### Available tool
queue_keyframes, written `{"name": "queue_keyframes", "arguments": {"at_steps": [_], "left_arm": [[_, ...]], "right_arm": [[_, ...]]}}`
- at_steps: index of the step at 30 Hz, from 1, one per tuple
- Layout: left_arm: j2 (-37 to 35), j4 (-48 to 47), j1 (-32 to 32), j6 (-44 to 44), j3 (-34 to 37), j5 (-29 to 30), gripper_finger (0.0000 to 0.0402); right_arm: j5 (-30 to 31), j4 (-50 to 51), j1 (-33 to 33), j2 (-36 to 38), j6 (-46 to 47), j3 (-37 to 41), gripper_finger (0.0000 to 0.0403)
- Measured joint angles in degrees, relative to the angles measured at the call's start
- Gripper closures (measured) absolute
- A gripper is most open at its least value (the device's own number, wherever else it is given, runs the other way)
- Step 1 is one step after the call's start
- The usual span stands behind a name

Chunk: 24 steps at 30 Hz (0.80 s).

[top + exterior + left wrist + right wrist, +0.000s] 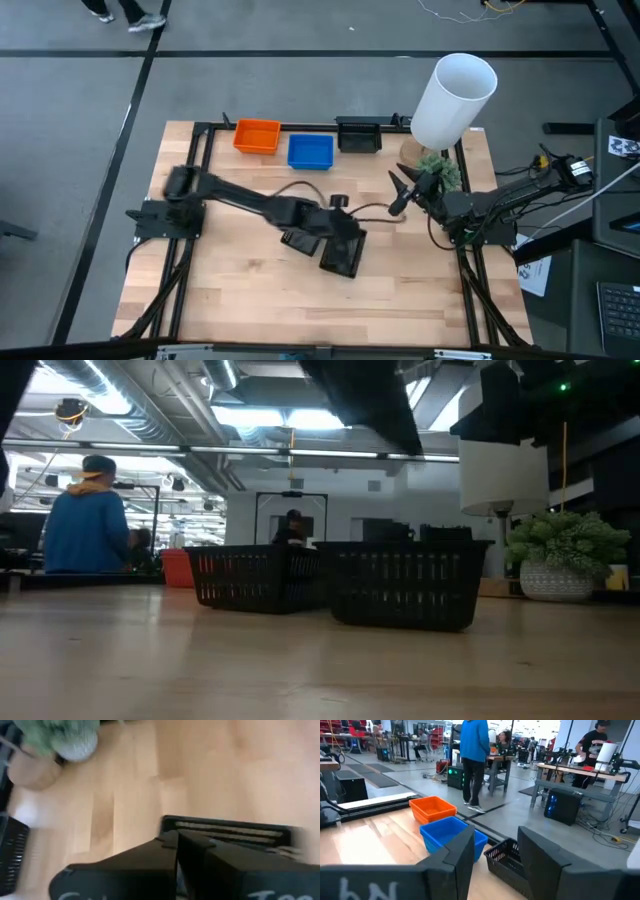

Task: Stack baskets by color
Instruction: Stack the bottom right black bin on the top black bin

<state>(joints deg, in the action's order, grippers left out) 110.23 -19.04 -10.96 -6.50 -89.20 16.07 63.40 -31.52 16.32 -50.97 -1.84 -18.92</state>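
Two black baskets [342,255] [298,240] rest on their bottoms side by side at the table's middle; the low view shows them [405,585] [260,575] flat on the wood. My left gripper [340,230] [177,842] hangs shut above them, slanting down, with one basket's rim [225,826] just beyond its tips. An orange basket [257,136], a blue basket [310,151] and a black basket [358,135] stand in a row at the far edge. My right gripper [400,190] [495,865] is open and level at the right, empty, facing that row.
A tall white cylinder [455,98] and a small green plant [440,170] stand at the far right corner, close to my right arm. Bare wood lies toward the near edge. People stand in the room beyond the table.
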Motion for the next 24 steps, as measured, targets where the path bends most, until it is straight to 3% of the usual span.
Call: {"name": "queue_keyframes", "arguments": {"at_steps": [5, 9, 11, 14, 20, 24], "left_arm": [[-11.3, -22.5, -4.3, 3.0, -0.2, -1.2, 0.0401], [-18.5, -39.9, -7.5, 7.3, 0.0, 1.0, 0.0401], [-22.0, -43.6, -9.4, 11.1, 1.6, 5.0, 0.0401], [-28.4, -42.4, -10.9, 14.3, 8.5, 8.7, 0.0401], [-43.4, -26.9, -12.1, 21.3, 30.9, 15.6, 0.0401], [-51.5, -13.4, -10.8, 22.7, 46.2, 20.1, 0.0401]], "right_arm": [[-3.8, 0.3, 0.0, 0.1, 3.2, 0.0, 0.0252], [-20.9, 0.2, 0.0, -0.3, 6.2, -0.4, 0.0252], [-30.1, 3.8, 0.0, -1.3, 7.6, -2.6, 0.0252], [-37.6, 12.5, 0.0, -5.5, 9.1, -9.4, 0.0252], [-37.8, 37.8, -0.8, -19.4, 5.3, -29.2, 0.0252], [-37.8, 57.3, -2.8, -27.3, 8.9, -40.7, 0.0252]]}}
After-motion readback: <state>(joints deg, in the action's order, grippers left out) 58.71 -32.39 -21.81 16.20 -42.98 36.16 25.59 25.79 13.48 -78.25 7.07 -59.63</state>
